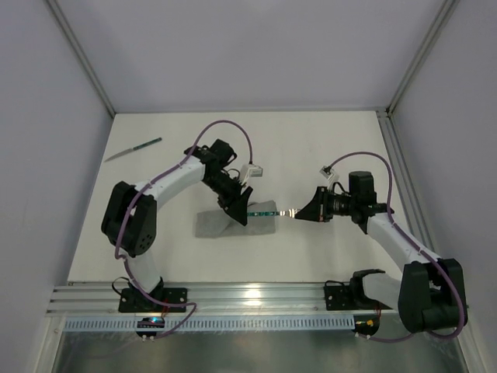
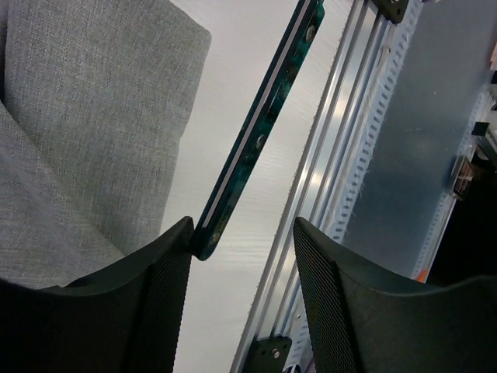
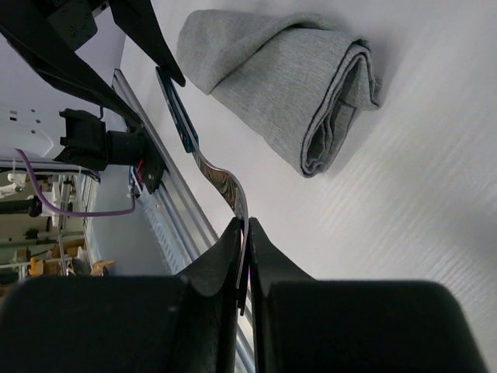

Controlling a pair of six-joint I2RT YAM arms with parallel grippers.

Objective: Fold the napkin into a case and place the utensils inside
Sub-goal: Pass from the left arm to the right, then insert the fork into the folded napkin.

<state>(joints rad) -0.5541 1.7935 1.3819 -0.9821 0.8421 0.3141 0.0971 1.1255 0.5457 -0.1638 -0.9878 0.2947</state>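
Grey napkin point(image 1: 211, 225), folded into a narrow pouch shape, lies on the white counter point(image 1: 326, 140) a little left of the middle and closer to the near edge than the far one. From the top camera the left pincer point(image 1: 241, 211) hangs over its middle, and just right of it the fork point(image 1: 265, 211) lies level, teal handle toward the napkin, silver end in the right pincer point(image 1: 297, 212). The knife point(image 1: 133, 149) lies well apart near the far left corner, handle pointing mostly to the right, and a metal rail point(image 1: 256, 294) runs along the near edge. On the left wrist camera the left pincer point(image 2: 242, 233) stands apart, clamped on nothing; the fork point(image 2: 260, 132) handle runs slantwise between the napkin point(image 2: 93, 116) and the rail point(image 2: 334, 155), its butt end just at the tip of one of the fingers point(image 2: 155, 287), the other finger clear of it. On the right wrist camera the right pincer point(image 3: 242, 229) is pressed together on the fork's point(image 3: 213, 171) metal end, the tines hidden between the pads. The curved neck and handle reach away toward one of the left pincer's fingers point(image 3: 151, 39). The napkin point(image 3: 272, 78) lies beside the fork, its layered open end in view; whether the handle touches the counter I cannot tell.
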